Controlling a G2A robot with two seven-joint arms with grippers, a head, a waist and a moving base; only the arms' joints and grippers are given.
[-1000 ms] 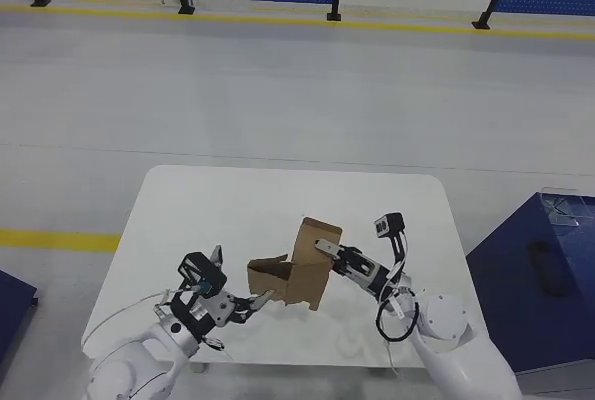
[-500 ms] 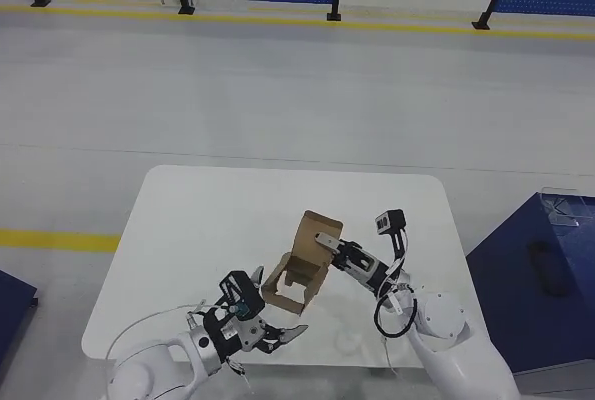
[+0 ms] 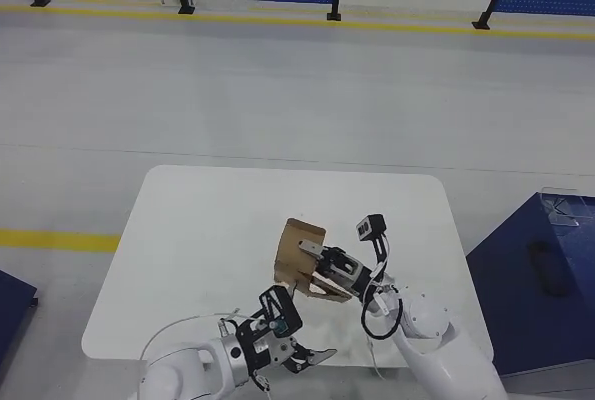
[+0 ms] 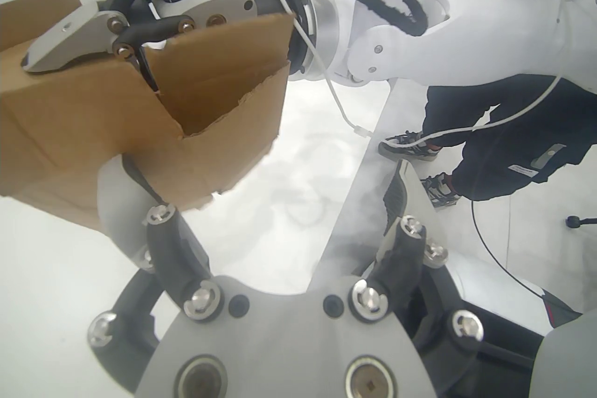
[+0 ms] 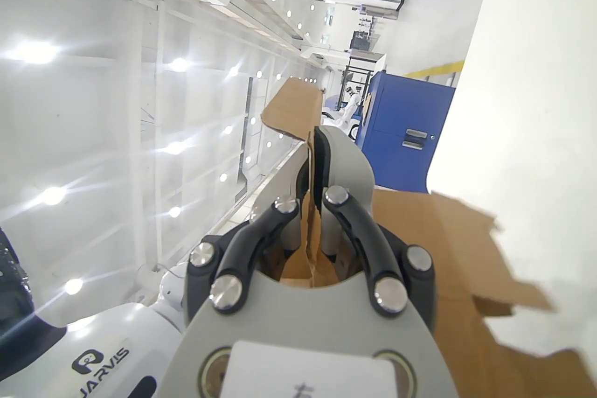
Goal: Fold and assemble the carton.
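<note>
Brown corrugated carton [image 3: 297,258], ragged flaps, tilted over table [image 3: 197,230], right gripper [image 5: 313,138] clamping one wall, left gripper [image 4: 254,185] wide, empty.

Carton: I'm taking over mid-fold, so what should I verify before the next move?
1. Hold: right gripper shut on one wall of the carton: ok.
2. Free hand: left gripper open and empty: ok.
3. Clearance: left gripper with one finger right at the carton's edge in the top view, by the front edge of the table: not ok.
4. Closure: not ok, a ragged-edged flap stands open.
5. Support: carton's underside resting on the table: no, held clear of it.
</note>
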